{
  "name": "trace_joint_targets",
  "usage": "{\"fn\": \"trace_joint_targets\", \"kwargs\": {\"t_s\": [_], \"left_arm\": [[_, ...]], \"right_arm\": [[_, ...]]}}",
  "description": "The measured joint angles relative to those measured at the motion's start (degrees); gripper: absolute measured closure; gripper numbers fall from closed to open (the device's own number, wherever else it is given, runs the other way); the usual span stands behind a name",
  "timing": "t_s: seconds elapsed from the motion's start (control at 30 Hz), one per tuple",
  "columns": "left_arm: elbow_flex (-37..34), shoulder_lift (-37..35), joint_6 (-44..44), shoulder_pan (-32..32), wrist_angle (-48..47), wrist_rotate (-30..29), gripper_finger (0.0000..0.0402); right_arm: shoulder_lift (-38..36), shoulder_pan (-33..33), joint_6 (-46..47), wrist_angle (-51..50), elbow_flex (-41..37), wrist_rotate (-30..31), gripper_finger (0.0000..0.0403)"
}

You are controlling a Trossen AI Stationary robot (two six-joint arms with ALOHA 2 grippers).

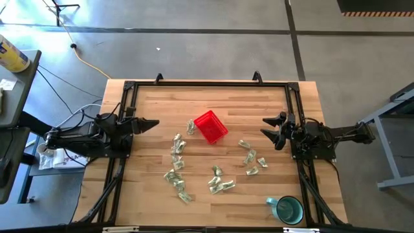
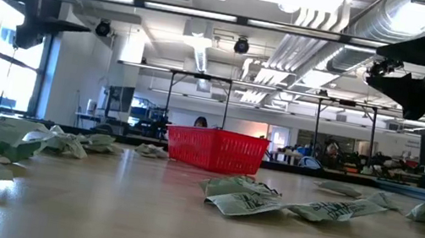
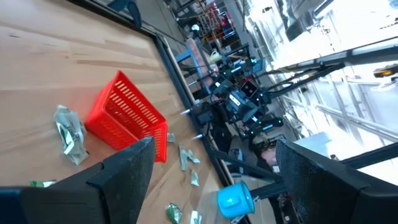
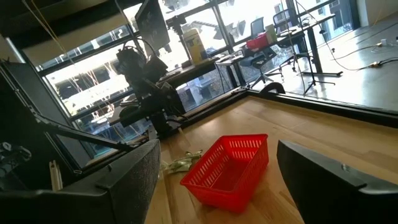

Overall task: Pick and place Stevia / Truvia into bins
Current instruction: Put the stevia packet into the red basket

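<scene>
— Crumpled packets (image 2: 247,200) lie right by the low camera, and we see more scattered across the table (image 1: 149,194). None picked up yet?

— None; our red basket (image 1: 211,127) looks empty from the right wrist. Left gripper (image 1: 150,124) and right gripper (image 1: 270,127) wait at opposite edges, jaws spread, grasping nothing. Only overhead and the left wrist show the teal mug (image 1: 288,209) in the corner.
</scene>
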Motion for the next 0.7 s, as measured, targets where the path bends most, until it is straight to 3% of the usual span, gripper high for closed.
{"fn": "trace_joint_targets", "kwargs": {"t_s": [0.17,0.33,0.43,0.57,0.7], "left_arm": [[0.0,0.0,-0.3,0.0,0.0,-1.1,0.0034],[0.0,0.0,-1.3,0.0,0.0,-1.3,0.0035],[0.0,0.0,-1.2,0.0,0.0,-1.3,0.0034],[0.0,0.0,-1.2,0.0,-0.1,-1.3,0.0034],[0.0,0.0,0.6,0.0,-0.2,-1.3,0.0035]], "right_arm": [[0.0,0.0,2.0,2.0,0.0,1.9,0.0091],[0.0,0.0,19.3,10.4,0.0,2.6,0.0091],[0.0,0.0,25.4,15.3,0.0,7.7,0.0091],[0.0,0.0,23.6,21.9,0.0,15.0,0.0091],[0.1,0.0,24.1,25.4,0.0,12.9,0.0091]]}}
